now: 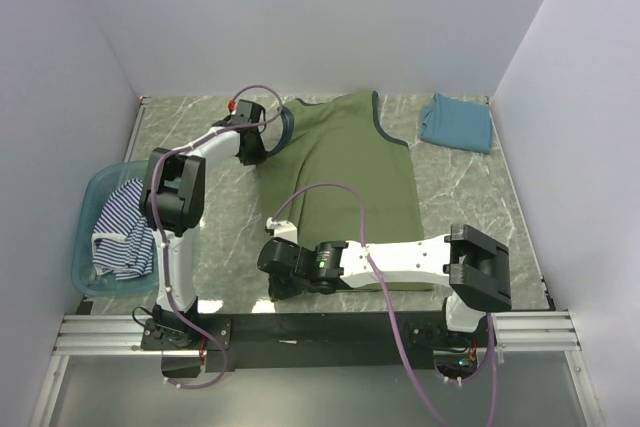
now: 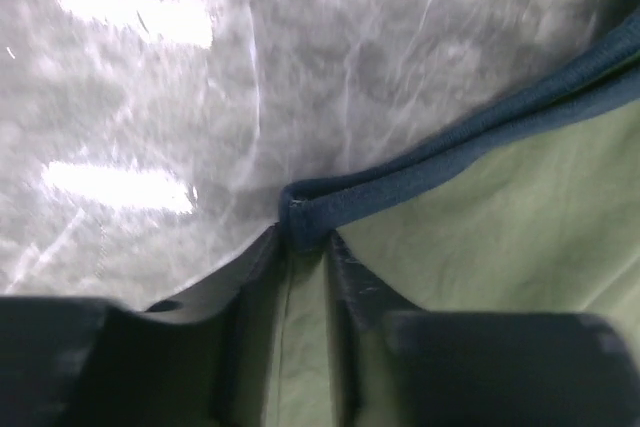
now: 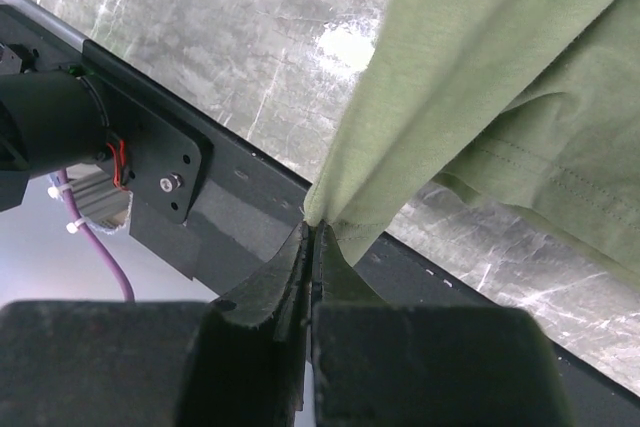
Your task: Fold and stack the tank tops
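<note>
The olive-green tank top (image 1: 350, 162) with dark trim lies spread in the middle of the marble table. My left gripper (image 1: 258, 139) is closing on its dark-trimmed left underarm corner; the left wrist view shows the trim (image 2: 420, 172) at the tips of the jaws. My right gripper (image 1: 282, 269) is shut on the near-left hem corner; the right wrist view shows olive cloth (image 3: 450, 77) rising from the closed jaws. The teal-blue tank top (image 1: 457, 123) lies folded at the far right. The navy-and-white striped tank top (image 1: 122, 227) sits crumpled in the tub.
A translucent teal plastic tub (image 1: 92, 195) stands at the left edge. White walls enclose the table on three sides. A black rail (image 1: 300, 327) with the arm bases runs along the near edge.
</note>
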### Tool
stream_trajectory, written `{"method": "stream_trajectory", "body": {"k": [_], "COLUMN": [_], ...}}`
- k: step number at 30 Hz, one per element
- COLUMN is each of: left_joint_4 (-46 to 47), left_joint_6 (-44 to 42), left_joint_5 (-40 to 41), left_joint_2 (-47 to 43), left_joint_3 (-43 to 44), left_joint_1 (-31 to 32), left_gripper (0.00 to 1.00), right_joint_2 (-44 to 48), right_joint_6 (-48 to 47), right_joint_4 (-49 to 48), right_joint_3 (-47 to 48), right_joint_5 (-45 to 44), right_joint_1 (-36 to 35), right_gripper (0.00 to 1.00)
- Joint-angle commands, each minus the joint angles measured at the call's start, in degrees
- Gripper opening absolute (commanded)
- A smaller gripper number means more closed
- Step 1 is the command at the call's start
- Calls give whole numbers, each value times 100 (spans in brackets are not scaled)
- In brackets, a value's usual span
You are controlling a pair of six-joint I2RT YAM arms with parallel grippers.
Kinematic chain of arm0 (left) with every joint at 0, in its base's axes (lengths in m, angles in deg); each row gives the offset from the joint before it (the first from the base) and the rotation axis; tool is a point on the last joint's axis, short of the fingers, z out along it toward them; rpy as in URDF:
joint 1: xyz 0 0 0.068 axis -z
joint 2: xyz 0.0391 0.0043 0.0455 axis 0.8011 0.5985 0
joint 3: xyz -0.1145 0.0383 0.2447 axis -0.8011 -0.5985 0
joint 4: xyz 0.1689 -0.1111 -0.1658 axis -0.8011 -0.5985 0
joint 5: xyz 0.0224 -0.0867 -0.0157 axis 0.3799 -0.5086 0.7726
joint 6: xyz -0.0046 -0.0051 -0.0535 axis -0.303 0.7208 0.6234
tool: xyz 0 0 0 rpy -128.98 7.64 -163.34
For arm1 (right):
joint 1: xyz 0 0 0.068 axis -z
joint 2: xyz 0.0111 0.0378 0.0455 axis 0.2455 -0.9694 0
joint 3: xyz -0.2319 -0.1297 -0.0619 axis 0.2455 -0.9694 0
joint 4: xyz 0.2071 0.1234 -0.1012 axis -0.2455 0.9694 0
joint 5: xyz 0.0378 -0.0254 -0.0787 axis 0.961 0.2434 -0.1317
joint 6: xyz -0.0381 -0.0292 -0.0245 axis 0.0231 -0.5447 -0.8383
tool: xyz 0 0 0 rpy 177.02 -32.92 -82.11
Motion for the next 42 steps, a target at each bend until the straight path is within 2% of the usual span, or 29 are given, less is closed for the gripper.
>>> {"method": "stream_trajectory", "body": {"k": [1, 6, 11, 14, 18, 22, 30, 42], "left_joint_4": [-71, -106, -194, -247, -282, -440, -616, -1126], "left_joint_6": [-201, -192, -227, -201, -148, -122, 54, 300], "left_joint_5": [387, 887, 1300, 1276, 1222, 1196, 1091, 1205], "left_joint_2": [172, 129, 41, 23, 23, 137, 111, 752], "left_joint_3": [289, 587, 974, 1089, 1151, 1361, 1721, 2925], "left_joint_1": [27, -17, -175, -342, -491, -509, -386, 395], "left_gripper": [27, 1, 1, 1, 0, 0, 0, 0], "right_joint_2": [73, -427, -1121, -1569, -1720, -1641, -482, 1303], "right_joint_6": [74, 135, 162, 144, 109, 100, 267, 706], "right_joint_4": [-150, -176, -369, -414, -404, -484, -1292, -2110], "right_joint_3": [88, 570, 1300, 1793, 2162, 2137, 670, -1668], "right_joint_5": [15, 164, 533, 726, 735, 929, 1034, 999], "right_joint_1": [1, 2, -7, 1, 10, 89, 379, 766], "right_gripper": [0, 0, 0, 0, 0, 0, 0, 0]}}
